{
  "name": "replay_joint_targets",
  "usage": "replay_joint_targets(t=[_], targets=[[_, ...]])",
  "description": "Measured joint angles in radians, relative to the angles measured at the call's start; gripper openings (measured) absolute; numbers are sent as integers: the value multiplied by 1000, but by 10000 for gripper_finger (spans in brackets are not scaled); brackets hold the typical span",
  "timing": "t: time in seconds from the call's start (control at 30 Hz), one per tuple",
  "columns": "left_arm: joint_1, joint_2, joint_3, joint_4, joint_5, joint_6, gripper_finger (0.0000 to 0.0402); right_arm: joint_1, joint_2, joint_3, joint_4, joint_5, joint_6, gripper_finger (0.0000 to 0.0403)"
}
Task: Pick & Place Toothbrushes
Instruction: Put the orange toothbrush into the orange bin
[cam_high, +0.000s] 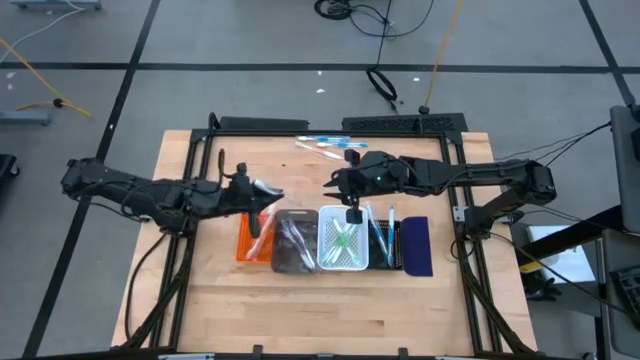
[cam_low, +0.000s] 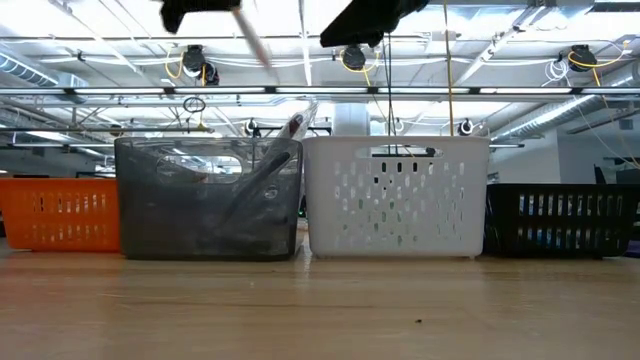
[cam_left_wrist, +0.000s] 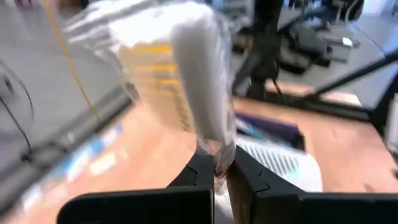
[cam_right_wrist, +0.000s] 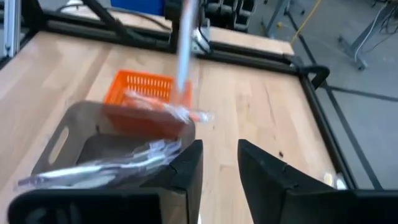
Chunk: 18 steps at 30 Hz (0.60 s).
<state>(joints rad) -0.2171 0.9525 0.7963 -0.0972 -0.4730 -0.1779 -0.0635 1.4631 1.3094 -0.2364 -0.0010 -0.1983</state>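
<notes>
Left gripper (cam_high: 262, 190) clamped on a wrapped toothbrush (cam_left_wrist: 202, 93), white with a clear wrapper, held up in the air above the orange tray (cam_high: 246, 238) and the grey tray (cam_high: 293, 240). Fingers (cam_left_wrist: 249, 180) pinching its lower end in the left wrist view.

Right gripper (cam_high: 353, 212) parted, nothing between the fingers (cam_right_wrist: 261, 171), hanging above the white tray (cam_high: 343, 240).

Inside the white tray, green toothbrushes (cam_high: 342, 240). Inside the grey tray, wrapped toothbrushes (cam_right_wrist: 106, 163). In the black tray (cam_high: 385, 240), blue ones (cam_high: 380, 235). Beside that, a flat navy pouch or cloth. More toothbrushes (cam_high: 322, 146) lying on the wooden table (cam_high: 330, 310) near its far edge, behind the right arm.

All trays in one row across the middle of the table.
</notes>
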Motion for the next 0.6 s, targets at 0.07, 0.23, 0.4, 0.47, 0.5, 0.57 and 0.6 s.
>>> replay_joint_targets(t=[0.07, 0.23, 0.4, 0.47, 0.5, 0.57, 0.6], targets=[[-23, -28, 0, -97, 5, -94, 6, 0, 0, 0, -22, 0, 0, 96], [-64, -81, 0, -326, 61, -322, 7, 0, 0, 0, -41, 0, -1, 91], [-88, -83, 0, -527, 99, -503, 6, 0, 0, 0, -40, 0, -1, 89], [-88, -74, -1, -581, 133, -566, 6, 0, 0, 0, -41, 0, -1, 90], [-88, -70, -1, -602, 143, -589, 6, 0, 0, 0, -40, 0, -1, 91], [-88, -60, -1, -630, 165, -625, 7, 0, 0, 0, -39, 0, -2, 90], [-88, -55, -1, -632, 177, -634, 8, 0, 0, 0, -39, 0, -2, 89]])
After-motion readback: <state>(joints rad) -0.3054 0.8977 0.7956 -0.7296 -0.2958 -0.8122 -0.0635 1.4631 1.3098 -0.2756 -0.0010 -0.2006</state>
